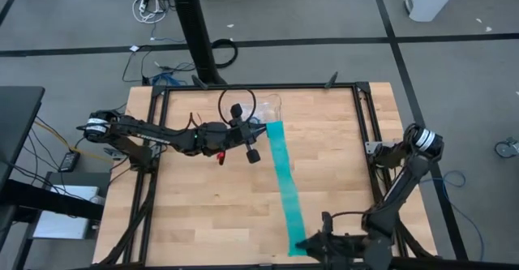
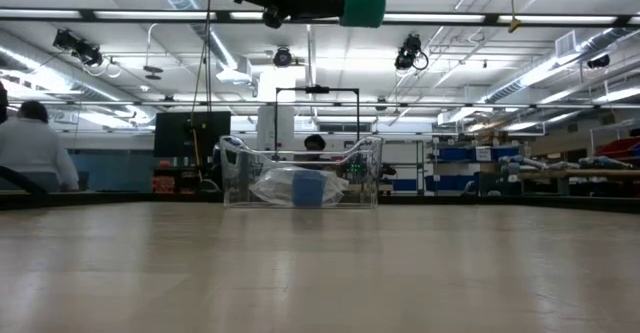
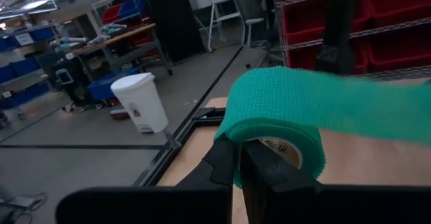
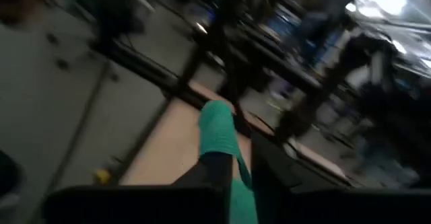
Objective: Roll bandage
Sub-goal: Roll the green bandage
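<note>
The bandage is teal-green: a roll (image 3: pixel 276 106) with a pale core, and a long strip (image 1: pixel 285 185) running from it toward the table's near edge. My left gripper (image 1: pixel 252 152) is at the table's middle and is shut on the roll. In the low view the roll (image 2: pixel 362 3) hangs high above the tabletop. My right gripper (image 1: pixel 306 244) is at the near edge, opening around the strip's near end. The strip runs straight between the two grippers. My left gripper pinches the roll's wall (image 3: pixel 237 173) at its open end, one finger inside the core and one outside. The fingers come in level from the table's left. The roll is lifted clear of the table. My right gripper has the strip's near end (image 4: pixel 225 153) between its two fingers, coming level from the table's near right. The strip runs away from the fingers toward the roll. The view is blurred, so I cannot tell whether it holds one layer or several.
A clear plastic tray (image 2: pixel 240 178) holding a blue roll (image 2: pixel 308 188) stands at the far middle of the table, just beyond my left gripper. Black frame rails (image 1: pixel 259 87) edge the table. A person (image 2: pixel 25 148) sits beyond the table at the left.
</note>
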Robot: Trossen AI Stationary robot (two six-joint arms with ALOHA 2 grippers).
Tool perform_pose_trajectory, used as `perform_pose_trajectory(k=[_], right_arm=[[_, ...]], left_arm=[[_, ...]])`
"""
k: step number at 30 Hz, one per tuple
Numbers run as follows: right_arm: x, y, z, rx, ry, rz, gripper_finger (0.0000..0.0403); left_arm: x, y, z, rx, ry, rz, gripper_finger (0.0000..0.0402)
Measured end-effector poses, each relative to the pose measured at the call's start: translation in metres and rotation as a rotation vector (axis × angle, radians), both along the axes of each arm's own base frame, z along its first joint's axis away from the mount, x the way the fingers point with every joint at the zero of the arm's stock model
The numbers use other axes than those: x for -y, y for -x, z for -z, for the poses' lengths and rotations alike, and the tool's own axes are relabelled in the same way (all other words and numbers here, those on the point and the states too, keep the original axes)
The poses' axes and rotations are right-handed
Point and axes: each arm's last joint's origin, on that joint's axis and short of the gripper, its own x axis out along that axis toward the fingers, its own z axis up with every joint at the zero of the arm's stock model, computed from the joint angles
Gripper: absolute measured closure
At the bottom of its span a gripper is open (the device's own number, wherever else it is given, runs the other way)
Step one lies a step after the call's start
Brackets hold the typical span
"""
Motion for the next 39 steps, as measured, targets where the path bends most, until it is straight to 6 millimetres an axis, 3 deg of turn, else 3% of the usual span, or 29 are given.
perform_pose_trajectory(k=[7,14,19,26,33,39], right_arm=[[0.003,-0.002,0.022,-0.080,-0.043,0.097,0.0252],[0.012,0.004,0.044,-0.206,-0.111,0.166,0.0201],[0.021,0.010,0.051,-0.164,-0.119,0.317,0.0202],[0.052,-0.002,0.063,-0.180,-0.196,0.489,0.0229],[0.071,-0.017,0.073,-0.168,-0.229,0.559,0.0237],[0.075,-0.039,0.066,-0.143,-0.244,0.532,0.0237]], left_arm=[[0.005,-0.003,-0.009,-0.037,-0.025,0.023,0.0385],[0.008,-0.006,-0.019,-0.020,-0.028,0.044,0.0385],[0.017,-0.006,-0.021,-0.013,-0.021,0.096,0.0385],[0.054,-0.001,-0.021,-0.013,-0.022,0.202,0.0385],[0.082,0.005,-0.021,-0.008,-0.023,0.241,0.0385],[0.097,0.010,-0.021,-0.004,-0.005,0.262,0.0385]])
